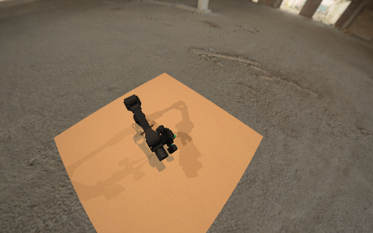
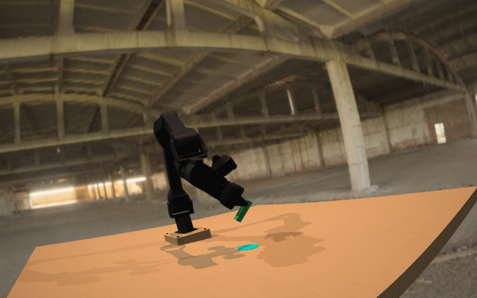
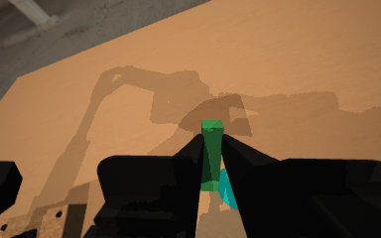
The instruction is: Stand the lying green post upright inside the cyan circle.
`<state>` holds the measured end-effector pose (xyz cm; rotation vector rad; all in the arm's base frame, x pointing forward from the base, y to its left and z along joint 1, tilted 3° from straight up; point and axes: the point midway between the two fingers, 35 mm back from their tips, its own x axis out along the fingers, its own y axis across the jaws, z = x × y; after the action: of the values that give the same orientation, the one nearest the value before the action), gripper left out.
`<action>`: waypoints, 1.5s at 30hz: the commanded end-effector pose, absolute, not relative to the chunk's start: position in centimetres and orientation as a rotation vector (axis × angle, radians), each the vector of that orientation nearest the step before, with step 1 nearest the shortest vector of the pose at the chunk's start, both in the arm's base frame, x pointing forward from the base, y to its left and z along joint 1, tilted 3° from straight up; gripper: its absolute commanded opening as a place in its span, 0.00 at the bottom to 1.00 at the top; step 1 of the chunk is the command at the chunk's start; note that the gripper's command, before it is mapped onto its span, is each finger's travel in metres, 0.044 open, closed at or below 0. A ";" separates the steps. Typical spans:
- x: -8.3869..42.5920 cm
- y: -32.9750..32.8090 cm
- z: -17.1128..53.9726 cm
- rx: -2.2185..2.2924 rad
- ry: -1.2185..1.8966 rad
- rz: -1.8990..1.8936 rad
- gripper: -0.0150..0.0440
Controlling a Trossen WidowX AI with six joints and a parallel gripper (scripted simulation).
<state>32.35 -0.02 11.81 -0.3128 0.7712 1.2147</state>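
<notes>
The green post [image 2: 242, 212] [image 3: 212, 156] [image 1: 175, 136] is held in the air, tilted, its lower end leaning toward the arm's base in the exterior view. My gripper [image 2: 246, 204] [image 3: 211, 139] is shut on it near its upper end. The cyan circle [image 2: 248, 247] [image 3: 227, 189] lies flat on the table, below the post in the exterior view. In the wrist view the right finger hides part of the circle. In the top view the arm hides almost all of it, and the fingers are hidden too.
The arm's wooden base plate [image 1: 141, 129] [image 2: 188, 236] [image 3: 47, 220] stands on the orange table [image 1: 154, 200] [image 2: 345, 225] [image 3: 298, 45]. Shadows of the arm fall across the table around the circle. The table's thick edge shows at right in the exterior view.
</notes>
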 end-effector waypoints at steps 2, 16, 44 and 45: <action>32.3 -0.2 11.7 -0.290 0.730 1.216 0.29; 32.3 -0.5 11.9 -0.247 0.628 1.209 0.29; 32.3 -1.5 12.6 -0.178 0.418 1.163 0.29; 32.3 -1.5 12.6 -0.176 0.410 1.161 0.29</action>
<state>32.36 -1.34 12.69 -0.1876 0.4398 1.1690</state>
